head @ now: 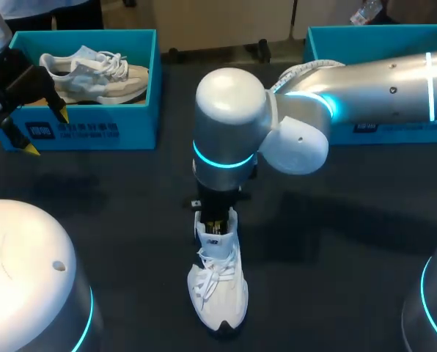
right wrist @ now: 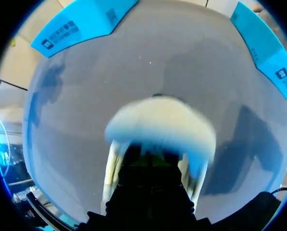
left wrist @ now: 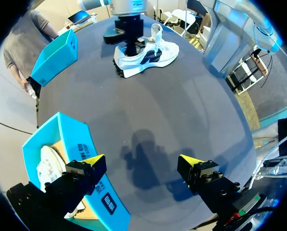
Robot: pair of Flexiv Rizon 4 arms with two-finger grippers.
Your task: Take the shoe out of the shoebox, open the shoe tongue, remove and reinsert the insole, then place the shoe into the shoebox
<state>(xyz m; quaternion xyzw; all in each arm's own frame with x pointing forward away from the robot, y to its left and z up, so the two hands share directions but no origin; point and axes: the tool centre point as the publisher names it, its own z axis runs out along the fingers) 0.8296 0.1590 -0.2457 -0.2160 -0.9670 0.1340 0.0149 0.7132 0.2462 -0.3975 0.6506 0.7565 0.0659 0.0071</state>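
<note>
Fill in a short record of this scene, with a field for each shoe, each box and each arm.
shoe on table: white, laces up, standing on the dark table, outside both boxes
second shoe: white, inside the left box
left box: blue, open top
right box: blue, open top, contents mostly hidden by the right arm
left jaws: open, empty, beside the left box
right arm: reaches to the middle, down onto the heel end of the shoe on table
</note>
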